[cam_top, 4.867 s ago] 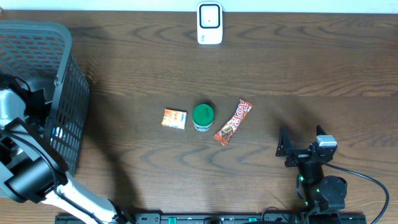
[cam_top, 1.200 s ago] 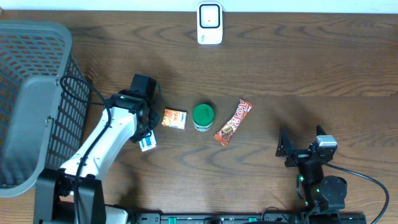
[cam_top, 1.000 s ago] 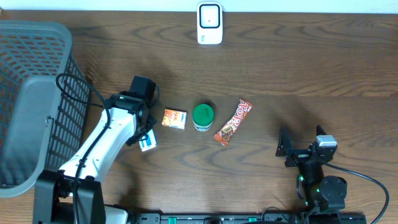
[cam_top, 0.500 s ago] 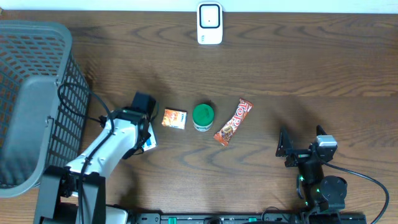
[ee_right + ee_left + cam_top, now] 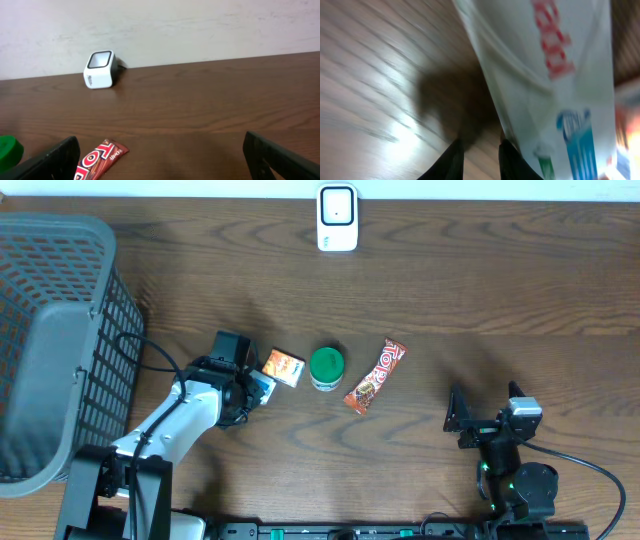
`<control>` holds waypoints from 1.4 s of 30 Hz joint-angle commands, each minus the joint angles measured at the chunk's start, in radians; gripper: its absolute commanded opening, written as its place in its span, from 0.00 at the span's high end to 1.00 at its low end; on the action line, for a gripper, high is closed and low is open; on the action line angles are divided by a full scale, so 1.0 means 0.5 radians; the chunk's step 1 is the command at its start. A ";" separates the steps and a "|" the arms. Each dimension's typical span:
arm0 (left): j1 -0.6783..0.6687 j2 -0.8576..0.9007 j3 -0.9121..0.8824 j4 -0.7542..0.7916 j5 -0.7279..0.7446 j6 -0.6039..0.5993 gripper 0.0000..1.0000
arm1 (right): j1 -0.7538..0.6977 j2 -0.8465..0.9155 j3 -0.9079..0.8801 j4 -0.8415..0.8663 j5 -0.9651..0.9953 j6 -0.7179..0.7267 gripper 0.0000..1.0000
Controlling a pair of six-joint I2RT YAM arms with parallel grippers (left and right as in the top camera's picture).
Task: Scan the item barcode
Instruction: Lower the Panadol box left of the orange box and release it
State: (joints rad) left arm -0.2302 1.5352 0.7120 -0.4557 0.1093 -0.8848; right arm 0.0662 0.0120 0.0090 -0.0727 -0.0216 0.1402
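Mid-table, my left tool [image 5: 252, 391] was pushing the white box [image 5: 540, 75] with the outside of its nearly shut fingers, right tool [image 5: 161, 152] idle and open; next up was probably leaving it beside the orange box and backing away.

A mock shop checkout, by the look of it: a white barcode scanner [image 5: 337, 218] at the far edge of a dark wooden tabletop [image 5: 500, 280], a grey shopping basket [image 5: 60, 330] to one side, and a small orange box [image 5: 283, 367], green-lidded tub [image 5: 326, 367] and candy bar [image 5: 375, 375] in a row.
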 commanded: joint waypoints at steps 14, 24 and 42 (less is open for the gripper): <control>0.003 -0.577 0.001 -0.179 0.216 0.439 0.51 | 0.019 -0.011 -0.008 -0.004 0.018 -0.029 0.01; 0.003 -1.729 0.007 -0.153 -0.182 0.864 0.10 | 0.019 -0.011 -0.008 -0.004 0.018 -0.029 0.01; 0.003 -2.335 0.048 0.327 -0.462 1.868 0.08 | 0.019 -0.011 -0.008 -0.003 0.018 -0.029 0.01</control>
State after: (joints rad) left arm -0.2302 0.3721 0.7128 -0.3527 -0.0940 -0.0719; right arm 0.0662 0.0120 0.0090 -0.0723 -0.0216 0.1402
